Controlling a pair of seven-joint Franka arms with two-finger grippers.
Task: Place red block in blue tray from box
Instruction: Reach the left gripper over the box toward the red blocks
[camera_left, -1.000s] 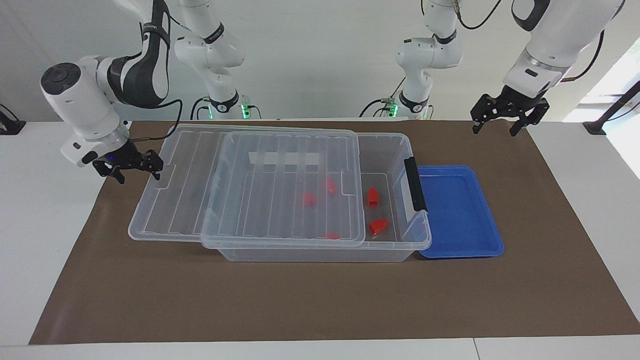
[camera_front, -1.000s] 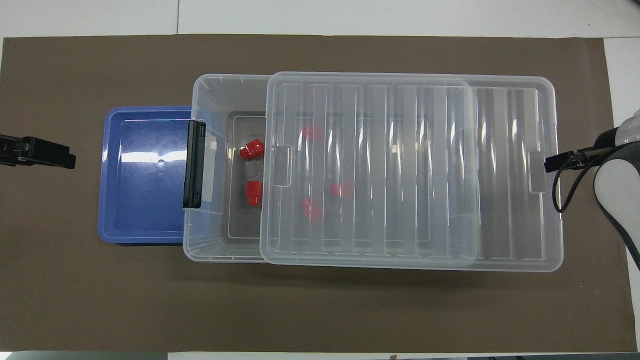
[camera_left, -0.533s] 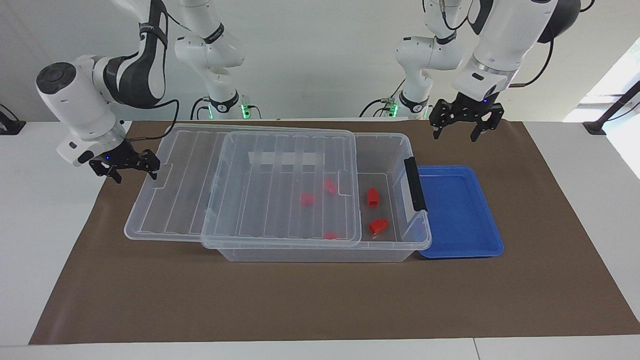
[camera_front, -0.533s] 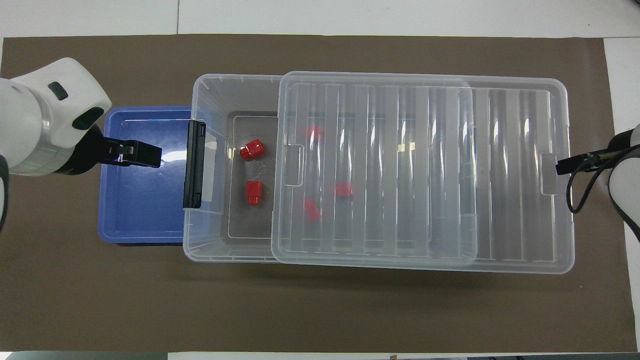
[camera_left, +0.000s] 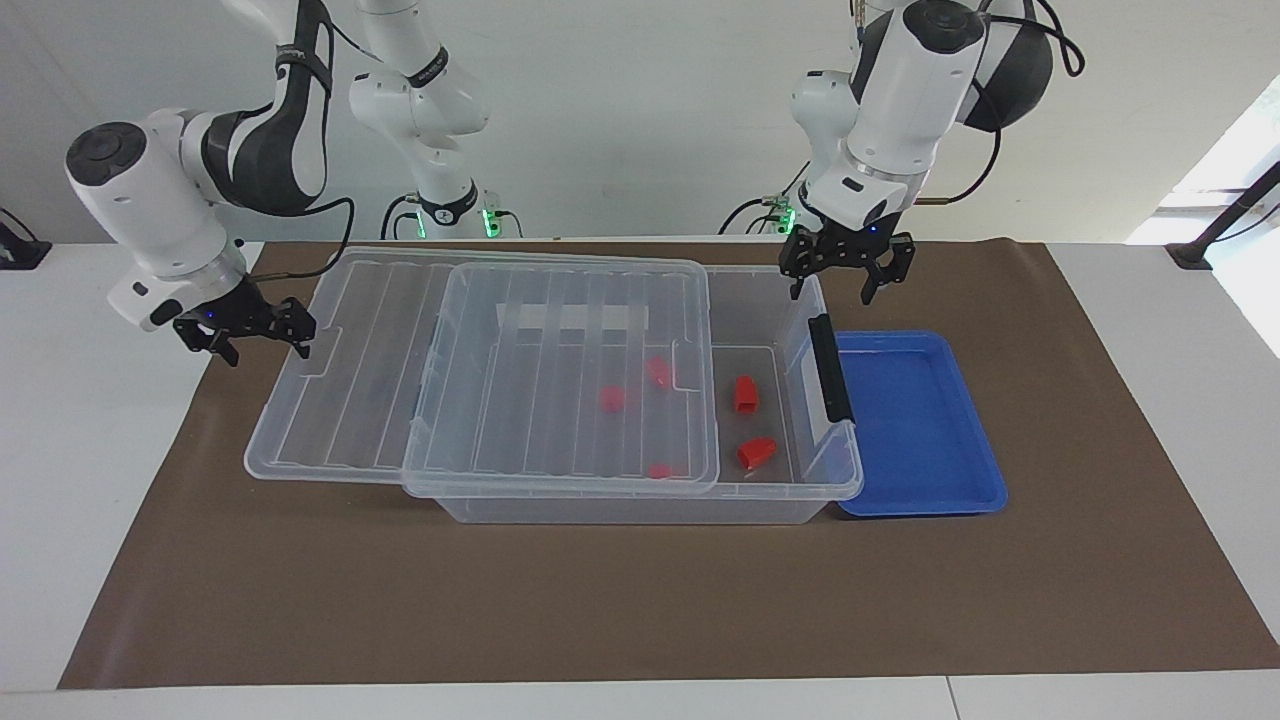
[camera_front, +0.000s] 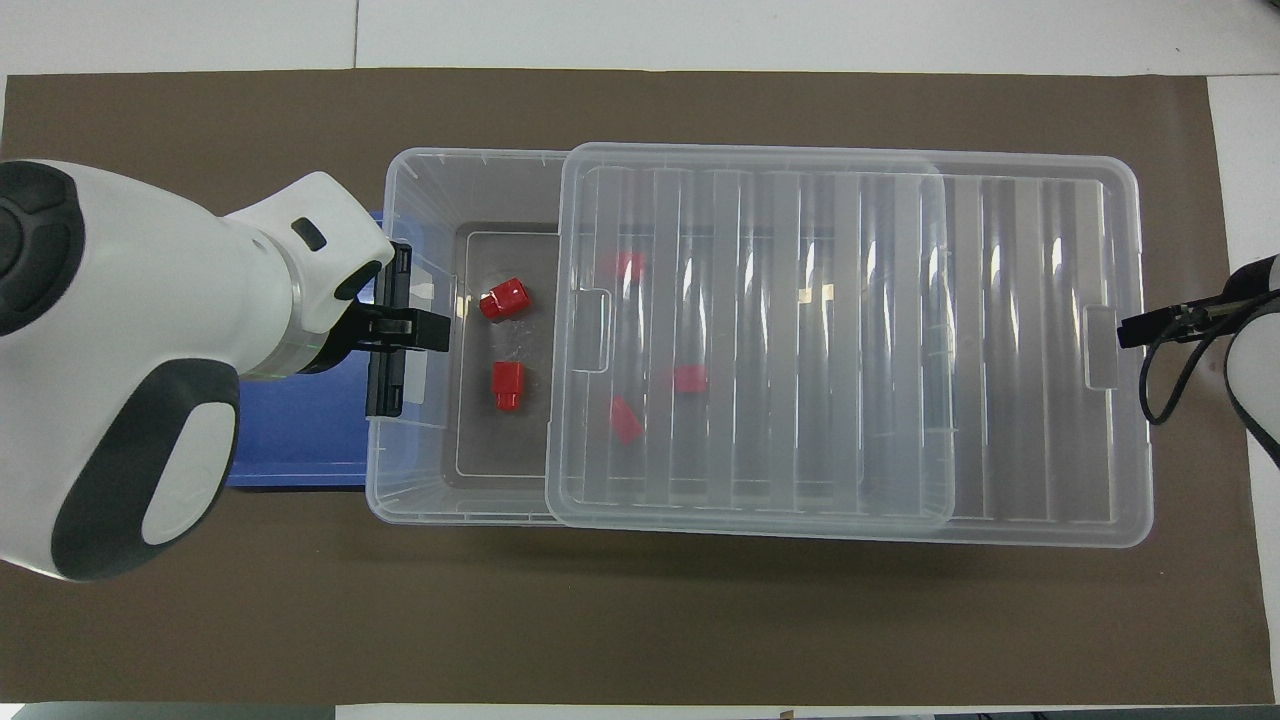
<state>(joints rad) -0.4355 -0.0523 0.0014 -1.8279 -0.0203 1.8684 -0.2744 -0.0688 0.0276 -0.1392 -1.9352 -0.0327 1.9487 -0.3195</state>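
Observation:
The clear box (camera_left: 640, 508) (camera_front: 400, 500) lies across the mat, and its ribbed lid (camera_left: 560, 370) (camera_front: 850, 340) is slid toward the right arm's end. That leaves the latch end uncovered. There the red block (camera_left: 745, 393) (camera_front: 508, 385) lies on its side on the box floor, with a rounder, tilted red piece (camera_left: 757, 452) (camera_front: 503, 300) beside it. The blue tray (camera_left: 920, 420) (camera_front: 290, 440) sits against the latch end. My left gripper (camera_left: 833, 290) (camera_front: 425, 332) hangs open over the black latch handle (camera_left: 830, 368). My right gripper (camera_left: 265, 345) (camera_front: 1125, 328) is open at the lid's end tab.
Several more red pieces (camera_left: 612, 398) (camera_front: 688, 378) lie in the box under the lid. The lid overhangs the box at the right arm's end. The brown mat (camera_left: 640, 600) covers the table around the box and tray.
The left arm swung in from outside the tray's end, across the tray, to over the box's latch end. The lid slid a little farther toward the right arm's end, the right gripper moving with it.

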